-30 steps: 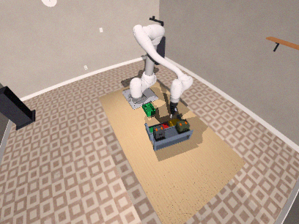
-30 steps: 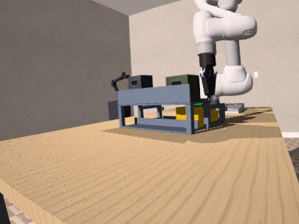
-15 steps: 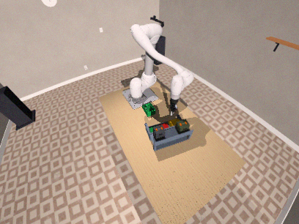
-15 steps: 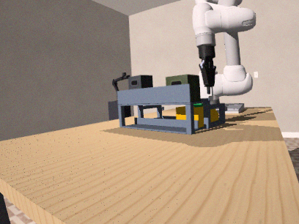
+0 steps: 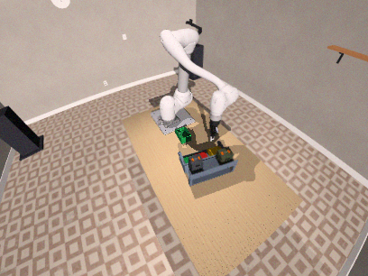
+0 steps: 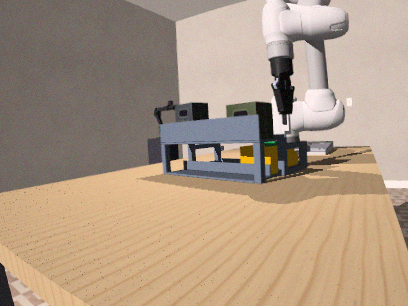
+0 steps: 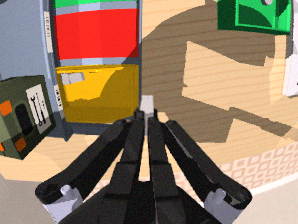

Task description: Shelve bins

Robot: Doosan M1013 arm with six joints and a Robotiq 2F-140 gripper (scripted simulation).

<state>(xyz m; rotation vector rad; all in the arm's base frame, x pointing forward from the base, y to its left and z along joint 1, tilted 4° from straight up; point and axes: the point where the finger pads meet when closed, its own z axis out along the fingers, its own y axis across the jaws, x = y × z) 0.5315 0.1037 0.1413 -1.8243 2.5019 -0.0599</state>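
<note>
A green bin (image 5: 183,134) lies on the wooden table behind the shelf, with a small grey part inside it. A yellow bin (image 7: 100,92) (image 5: 213,151) (image 6: 265,152) sits in the shelf beside the red mark. My gripper (image 5: 212,134) (image 6: 284,117) (image 7: 147,103) is shut and empty. It points down, just behind the yellow bin's end of the shelf, and the green bin lies well off to one side of it.
A dark box (image 5: 197,164) (image 6: 191,111) and an olive box (image 5: 225,155) (image 6: 248,109) (image 7: 23,116) stand on the shelf's top board. The arm's base plate (image 5: 173,121) is at the table's far end. The table edge is near the gripper in the wrist view.
</note>
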